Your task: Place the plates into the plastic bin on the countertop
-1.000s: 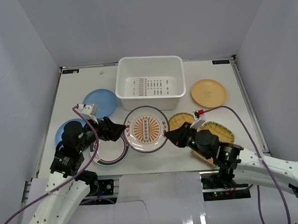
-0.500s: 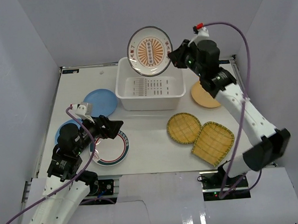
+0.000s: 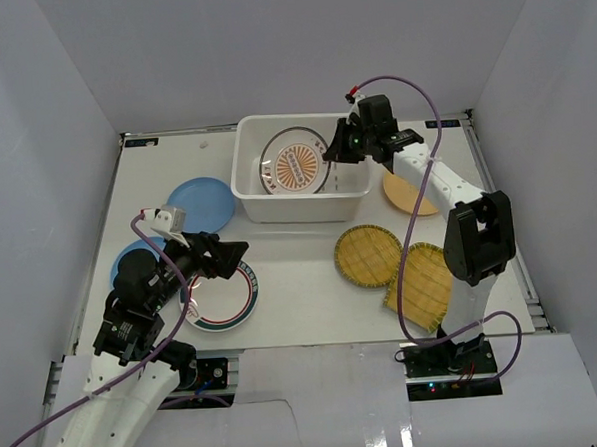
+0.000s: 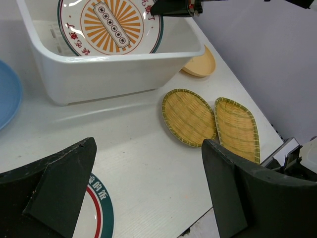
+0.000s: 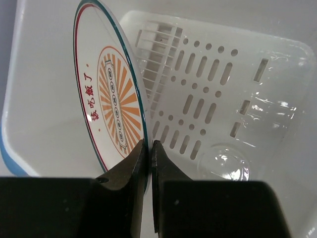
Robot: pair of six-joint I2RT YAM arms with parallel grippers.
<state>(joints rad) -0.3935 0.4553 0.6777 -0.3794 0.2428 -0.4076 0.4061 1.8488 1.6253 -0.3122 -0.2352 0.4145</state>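
Orange-centred plate: rim pinched by right end effector, tilted inside plastic bin, apparently for lowering. Left end effector: jaws spread, empty.

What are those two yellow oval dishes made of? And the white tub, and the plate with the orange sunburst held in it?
Oval dishes: they look like woven bamboo, or a moulded imitation; fine criss-cross weave, matte, darker rim.
White tub: plastic by the look; smooth glossy moulded walls, rolled lip, slotted floor.
Sunburst plate: glossy, thin-edged, printed pattern; melamine or glazed ceramic, I can't tell which.
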